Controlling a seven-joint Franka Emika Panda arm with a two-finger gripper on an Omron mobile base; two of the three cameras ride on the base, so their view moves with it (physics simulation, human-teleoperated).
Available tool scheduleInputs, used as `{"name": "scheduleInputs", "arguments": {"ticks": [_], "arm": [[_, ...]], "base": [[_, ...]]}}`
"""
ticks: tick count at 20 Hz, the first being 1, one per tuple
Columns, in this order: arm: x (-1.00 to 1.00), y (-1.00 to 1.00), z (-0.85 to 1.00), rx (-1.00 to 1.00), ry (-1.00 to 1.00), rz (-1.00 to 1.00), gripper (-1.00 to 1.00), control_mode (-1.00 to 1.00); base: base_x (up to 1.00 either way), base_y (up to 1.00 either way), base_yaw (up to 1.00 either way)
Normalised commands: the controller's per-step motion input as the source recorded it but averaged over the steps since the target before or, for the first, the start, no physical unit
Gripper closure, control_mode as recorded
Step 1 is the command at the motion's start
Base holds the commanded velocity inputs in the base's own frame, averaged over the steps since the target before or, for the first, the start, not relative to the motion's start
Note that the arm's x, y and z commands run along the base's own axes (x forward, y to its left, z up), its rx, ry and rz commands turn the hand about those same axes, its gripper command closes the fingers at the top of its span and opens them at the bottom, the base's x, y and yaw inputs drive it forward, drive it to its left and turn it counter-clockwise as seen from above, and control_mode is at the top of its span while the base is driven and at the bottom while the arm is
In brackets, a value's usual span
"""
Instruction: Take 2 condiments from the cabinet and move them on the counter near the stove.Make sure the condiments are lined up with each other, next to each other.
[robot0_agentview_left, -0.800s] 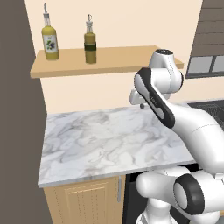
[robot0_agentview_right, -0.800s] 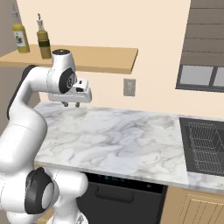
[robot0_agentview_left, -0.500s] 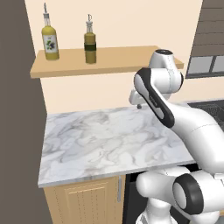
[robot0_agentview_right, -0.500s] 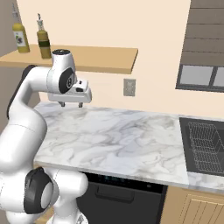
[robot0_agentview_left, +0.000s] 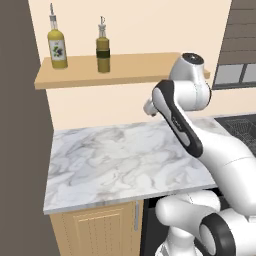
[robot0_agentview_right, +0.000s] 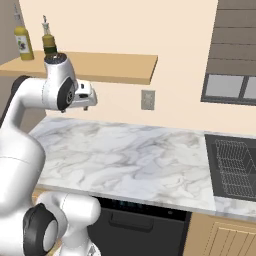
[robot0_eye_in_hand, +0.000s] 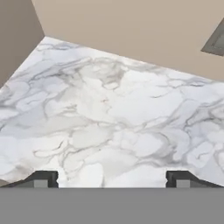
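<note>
Up on the cabinet (robot0_agentview_left: 135, 70), at ten o'clock from us, both condiments, the yellow bottle (robot0_agentview_left: 57, 42) and the olive-green bottle (robot0_agentview_left: 103, 50), stand untouched; our gripper (robot0_eye_in_hand: 112, 179) hovers open and empty over the counter (robot0_agentview_left: 110, 160), so both moves remain.

The arm (robot0_agentview_left: 176, 116) has lifted a little and swung slightly toward the left edge of the counter (robot0_agentview_left: 100, 165). The gripper (robot0_agentview_right: 86, 103) now hangs higher over the marble, closer to the underside of the cabinet (robot0_agentview_left: 130, 70), near the counter's back edge. In the right base view the arm's rounded top joint has climbed and overlaps the front edge of the cabinet, just beneath the olive-green bottle (robot0_agentview_right: 48, 42); a moment ago it already overlapped that board, further right.
</note>
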Motion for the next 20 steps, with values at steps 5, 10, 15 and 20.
{"name": "scheduleInputs", "arguments": {"ticks": [5,10,15,20], "arm": [[0.13,0.27,0.61,0.0,-0.34,0.16,-1.0,-1.0],[0.17,0.32,0.73,0.1,-0.3,0.09,-1.0,-1.0],[0.31,0.37,0.7,0.11,-0.18,0.01,-1.0,-1.0],[0.4,0.42,0.47,0.06,-0.1,0.0,-1.0,-1.0]], "base": [[0.0,0.0,0.0],[0.0,0.0,0.0],[0.0,0.0,0.0],[0.0,0.0,0.0]]}}
